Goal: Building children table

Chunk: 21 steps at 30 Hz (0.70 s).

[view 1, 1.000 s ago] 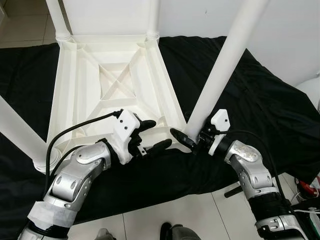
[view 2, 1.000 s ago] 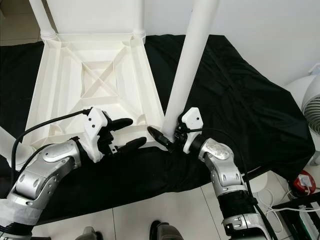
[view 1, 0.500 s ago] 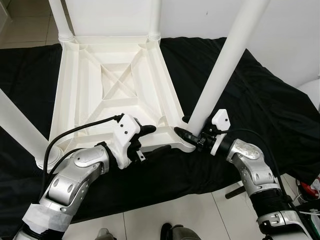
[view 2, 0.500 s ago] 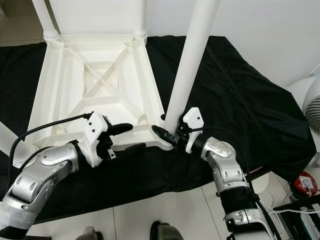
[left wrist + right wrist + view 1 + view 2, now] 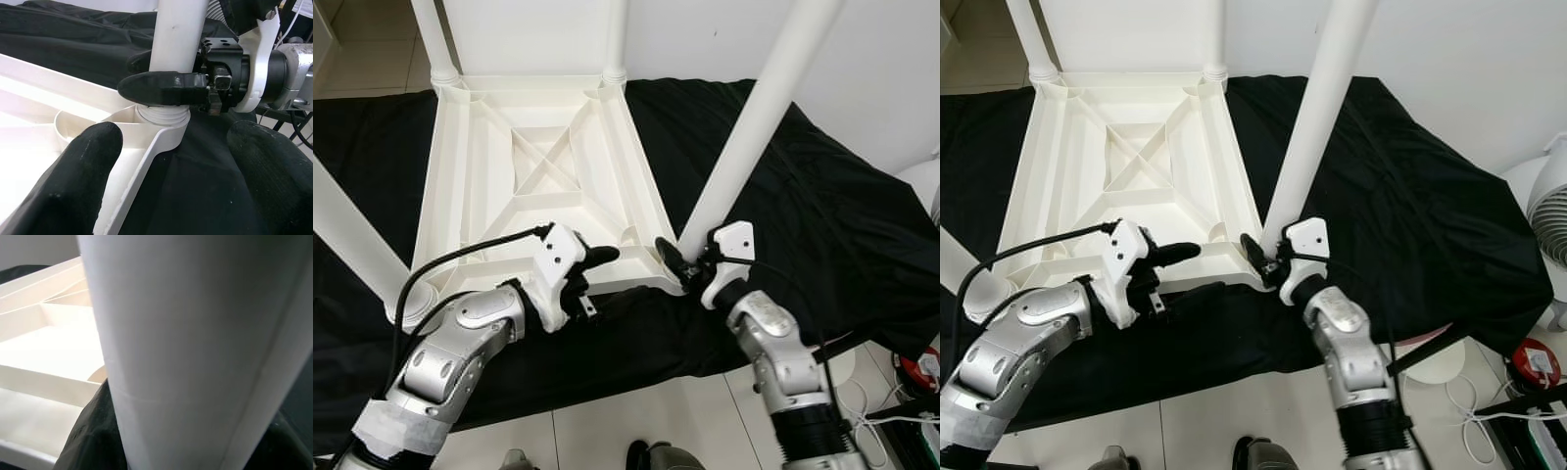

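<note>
The children's table (image 5: 538,186) lies upside down on a black cloth (image 5: 822,196), its ribbed white underside facing us, with a leg standing in each corner socket. The two far legs rise at 11 and 12 o'clock, a third leg (image 5: 352,245) leans out at 9 o'clock, and the near right leg (image 5: 754,127) climbs toward 1 o'clock from its socket (image 5: 161,115) at the table's near right corner.

Our right pincer (image 5: 677,264) is clenched on that near right leg just above the socket; from the left wrist we see one black finger (image 5: 161,89) lying across the front of the white tube, right over the threaded collar, with the second finger behind it. Our left pincer (image 5: 597,269) is released, its fingers spread: the upper one hovers over the table's near rim, the lower one sits over the cloth just below the edge, at 9 o'clock from the right pincer.

The left wrist view gives us the collar seated in the round socket cup and both our own blurred fingertips (image 5: 83,171) in front. The right wrist view has the leg's smooth white surface (image 5: 195,347) very close up, with frame ribs behind. From the head we also see a white fan (image 5: 1552,196) at 3 o'clock and pale floor tiles (image 5: 636,421) at 6 o'clock.
</note>
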Motion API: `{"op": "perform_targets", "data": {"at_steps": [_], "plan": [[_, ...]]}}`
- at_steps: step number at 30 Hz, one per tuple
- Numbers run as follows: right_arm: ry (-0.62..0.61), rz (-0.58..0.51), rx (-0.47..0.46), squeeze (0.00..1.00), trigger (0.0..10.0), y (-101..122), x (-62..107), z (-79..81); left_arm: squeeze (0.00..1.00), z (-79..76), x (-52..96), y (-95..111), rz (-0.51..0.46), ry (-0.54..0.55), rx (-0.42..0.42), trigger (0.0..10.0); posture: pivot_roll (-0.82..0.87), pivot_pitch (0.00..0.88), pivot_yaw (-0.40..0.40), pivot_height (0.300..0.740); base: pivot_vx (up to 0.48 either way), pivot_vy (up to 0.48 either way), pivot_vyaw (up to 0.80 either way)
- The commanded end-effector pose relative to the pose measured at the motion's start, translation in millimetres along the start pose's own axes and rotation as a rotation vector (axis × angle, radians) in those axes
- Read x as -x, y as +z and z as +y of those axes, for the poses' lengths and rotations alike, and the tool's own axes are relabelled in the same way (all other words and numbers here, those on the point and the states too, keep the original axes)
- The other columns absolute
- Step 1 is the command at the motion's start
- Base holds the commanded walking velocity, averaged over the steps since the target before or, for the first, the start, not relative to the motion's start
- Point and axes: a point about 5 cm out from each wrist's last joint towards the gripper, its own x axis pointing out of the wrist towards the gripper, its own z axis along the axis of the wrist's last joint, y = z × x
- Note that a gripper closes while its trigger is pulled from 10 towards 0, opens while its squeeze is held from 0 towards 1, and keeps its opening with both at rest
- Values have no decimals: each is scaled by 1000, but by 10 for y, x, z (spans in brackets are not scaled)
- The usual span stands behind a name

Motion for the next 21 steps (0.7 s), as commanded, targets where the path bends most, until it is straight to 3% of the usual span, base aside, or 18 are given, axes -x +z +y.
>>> {"op": "perform_targets", "data": {"at_steps": [1,2,7,8,9,10,21], "plan": [[-32,87,-8,0,0,-170,47,15,0,-103,-16,-6,1,-163,6,10000,55,116,-58,740,0,0,0],[-98,67,-15,0,0,-148,20,72,0,-92,-27,-2,-4,-158,6,10000,52,108,-63,740,0,0,0],[-160,36,-41,0,0,-78,-38,187,0,-68,-49,16,-16,-147,6,10000,49,105,-61,740,0,0,0],[-147,13,-54,0,10000,-41,-35,198,0,-71,-58,20,-20,-148,6,10000,42,100,-61,740,0,0,0],[-147,13,-54,0,10000,-41,-35,198,0,-71,-58,20,-20,-148,6,10000,42,100,-61,740,0,0,0],[-102,-18,-53,1000,10000,13,15,148,0,-74,-70,22,-23,-151,6,10000,39,98,-62,740,0,0,0],[25,-55,40,1000,10000,118,319,-136,0,-92,-70,17,-31,-151,17,10000,39,101,-74,740,0,0,0]]}}
